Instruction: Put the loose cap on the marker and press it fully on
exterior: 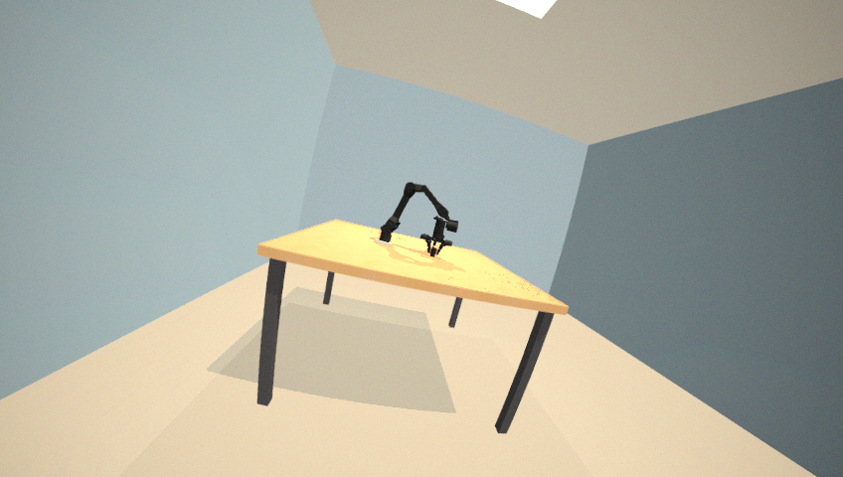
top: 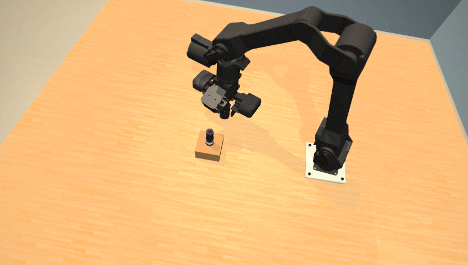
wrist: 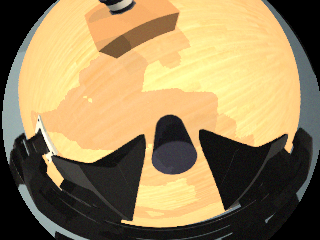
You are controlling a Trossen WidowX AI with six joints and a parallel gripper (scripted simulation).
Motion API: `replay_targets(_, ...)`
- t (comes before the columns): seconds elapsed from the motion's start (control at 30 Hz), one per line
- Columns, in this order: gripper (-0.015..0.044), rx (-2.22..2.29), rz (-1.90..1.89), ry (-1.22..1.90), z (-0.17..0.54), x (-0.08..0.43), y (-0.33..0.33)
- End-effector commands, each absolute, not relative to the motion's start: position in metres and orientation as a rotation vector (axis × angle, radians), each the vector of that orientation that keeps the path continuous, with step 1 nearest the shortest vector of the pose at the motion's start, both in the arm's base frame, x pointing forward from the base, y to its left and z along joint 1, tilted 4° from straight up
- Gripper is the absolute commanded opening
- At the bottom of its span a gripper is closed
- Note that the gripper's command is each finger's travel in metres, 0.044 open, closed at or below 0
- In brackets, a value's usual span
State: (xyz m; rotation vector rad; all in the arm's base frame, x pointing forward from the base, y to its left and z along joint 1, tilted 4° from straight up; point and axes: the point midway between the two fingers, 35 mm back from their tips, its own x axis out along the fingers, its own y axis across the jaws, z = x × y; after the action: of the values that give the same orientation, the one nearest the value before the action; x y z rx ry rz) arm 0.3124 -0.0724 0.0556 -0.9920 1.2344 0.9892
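Observation:
The black cap [top: 224,114] [wrist: 173,150] stands upright on the table, apart from the holder block. My gripper [top: 226,112] [exterior: 433,250] [wrist: 172,136] points down over the cap and is open, with one finger on each side of it. In the wrist view a gap shows between the cap and each finger. The marker [top: 209,136] [wrist: 119,6] stands upright in the orange-brown holder block [top: 204,153] [wrist: 142,22], its dark tip bare above a light band. The wrist view cuts off its upper part. In the exterior view the cap and block are too small to tell apart.
The arm's white base plate [top: 309,160] [wrist: 42,131] is bolted to the wooden table [top: 131,203] [exterior: 331,250], right of the block in the top view. The holder block stands close beside the cap and gripper. The arm arches above the table.

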Motion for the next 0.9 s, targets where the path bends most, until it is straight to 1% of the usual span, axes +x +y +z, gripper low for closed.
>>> replay_targets(0.0, 0.0199, -0.984, 0.990, 1.235, 0.053, 0.312, -0.071)
replay_targets(0.07, 0.0146, -0.984, 0.990, 1.235, 0.053, 0.312, -0.071)
replay_targets(0.37, 0.0086, -0.984, 0.990, 1.235, 0.053, 0.312, -0.071)
replay_targets(0.47, 0.0007, -0.984, 0.990, 1.235, 0.056, 0.312, -0.071)
replay_targets(0.5, 0.0000, -0.984, 0.990, 1.235, 0.059, 0.312, -0.072)
replay_targets(0.87, 0.0000, -0.983, 0.989, 1.236, 0.088, 0.311, -0.074)
